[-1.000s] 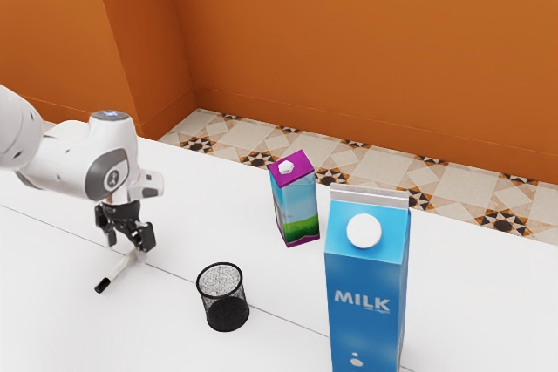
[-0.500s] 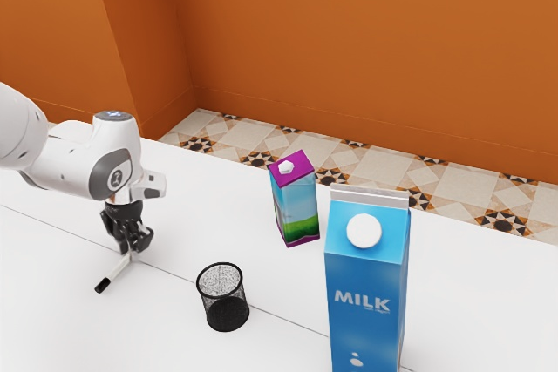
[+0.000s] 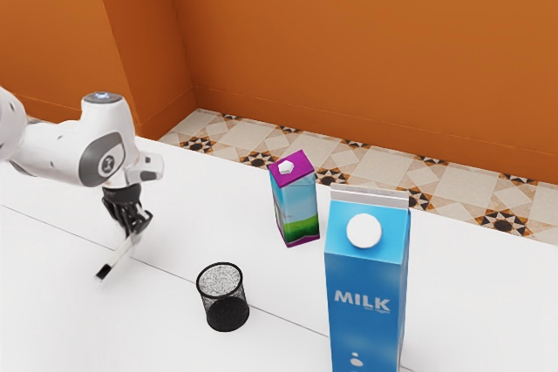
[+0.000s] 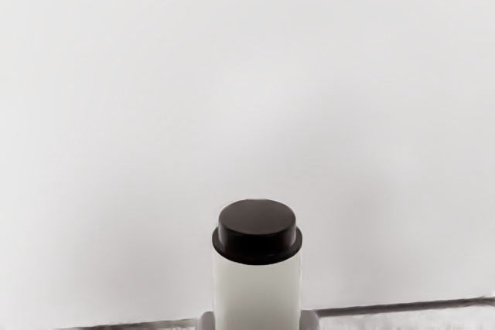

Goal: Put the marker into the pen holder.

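While the pincer (image 3: 132,227) grips the raised marker (image 3: 119,256), black end pointing away from the counter's (image 3: 52,324) far edge, the pen holder (image 3: 226,304) stands toward the exterior view's right, farther from that edge than the pincer.

The white arm (image 3: 44,150) comes in from the exterior view's left, its forearm running nearly level to the rounded wrist (image 3: 103,161). Below that, the hand (image 3: 144,168) points downward, its black jaws hanging low, just above the worktop (image 3: 52,294). The jaws are closed in a grip, and in the wrist view their pale fingertips (image 4: 205,321) face each other from opposite sides.
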Robot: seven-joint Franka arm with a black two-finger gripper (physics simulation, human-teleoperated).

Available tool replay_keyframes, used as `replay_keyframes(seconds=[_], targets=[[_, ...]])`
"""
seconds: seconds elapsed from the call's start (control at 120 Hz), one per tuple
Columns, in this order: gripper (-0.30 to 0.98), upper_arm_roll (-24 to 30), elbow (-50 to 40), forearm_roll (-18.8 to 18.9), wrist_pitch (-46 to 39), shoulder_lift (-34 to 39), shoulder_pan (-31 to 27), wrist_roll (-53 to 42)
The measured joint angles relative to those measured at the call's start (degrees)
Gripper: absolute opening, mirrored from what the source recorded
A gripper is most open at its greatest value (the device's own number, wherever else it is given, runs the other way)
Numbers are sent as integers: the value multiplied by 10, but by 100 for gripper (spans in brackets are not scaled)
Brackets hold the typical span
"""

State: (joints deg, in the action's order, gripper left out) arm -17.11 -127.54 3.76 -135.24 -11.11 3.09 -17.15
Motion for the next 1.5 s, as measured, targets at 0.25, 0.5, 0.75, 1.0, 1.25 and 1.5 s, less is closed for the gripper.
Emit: replay_keyframes(seconds=[0.25, 0.5, 0.75, 1.0, 1.25, 1.5], targets=[[-7, 122, -30, 6, -2, 178, -3, 9], [-8, 206, -48, -4, -67, 198, -1, 19], [-8, 283, -68, -34, -140, 202, 0, 26], [-6, 309, -149, -71, -166, 265, -1, 30], [-5, 323, -175, -93, -173, 270, -1, 30], [41, 321, -174, -110, -172, 243, -2, 16]])
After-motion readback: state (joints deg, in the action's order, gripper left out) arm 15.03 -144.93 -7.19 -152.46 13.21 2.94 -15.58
